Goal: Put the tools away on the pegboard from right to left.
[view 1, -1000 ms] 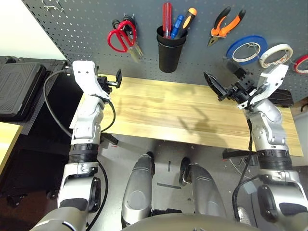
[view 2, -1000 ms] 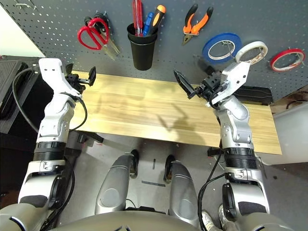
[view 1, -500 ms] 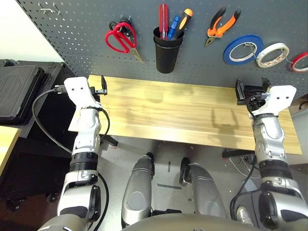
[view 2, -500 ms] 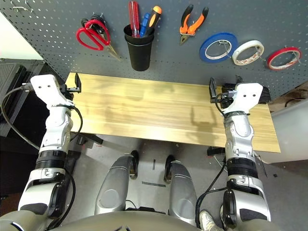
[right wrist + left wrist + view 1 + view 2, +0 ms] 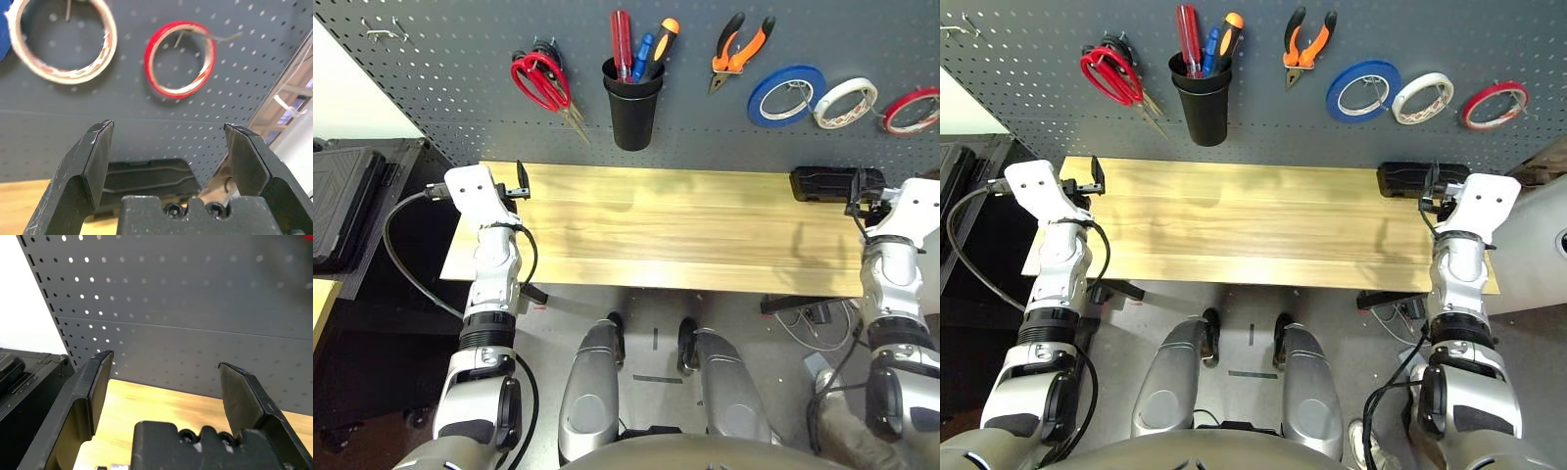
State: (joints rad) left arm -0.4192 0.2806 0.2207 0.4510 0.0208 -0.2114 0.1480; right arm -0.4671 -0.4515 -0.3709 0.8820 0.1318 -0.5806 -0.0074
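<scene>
All the tools hang on the dark grey pegboard (image 5: 460,78). The red-handled scissors (image 5: 540,80) are on a hook at the left. The slim red-handled screwdriver (image 5: 622,44) stands in the black cup (image 5: 632,103). The orange-and-black pliers (image 5: 736,49) hang to the right of the cup, and the thin red tape ring (image 5: 180,59) is on the far right hook. My left gripper (image 5: 164,360) is open and empty over the table's left end. My right gripper (image 5: 168,129) is open and empty at the right end, facing the red ring.
Blue tape (image 5: 786,95) and white tape (image 5: 845,102) hang between the pliers and the red ring. Black-handled scissors (image 5: 544,47) share the red scissors' hook. A black case (image 5: 822,183) lies at the back right of the wooden table (image 5: 656,220). Dark cases (image 5: 342,196) sit left of it.
The right arm has moved outward to the table's right end. The right gripper has swung from mid-table to the far right, staying empty. The camera has shifted too.
</scene>
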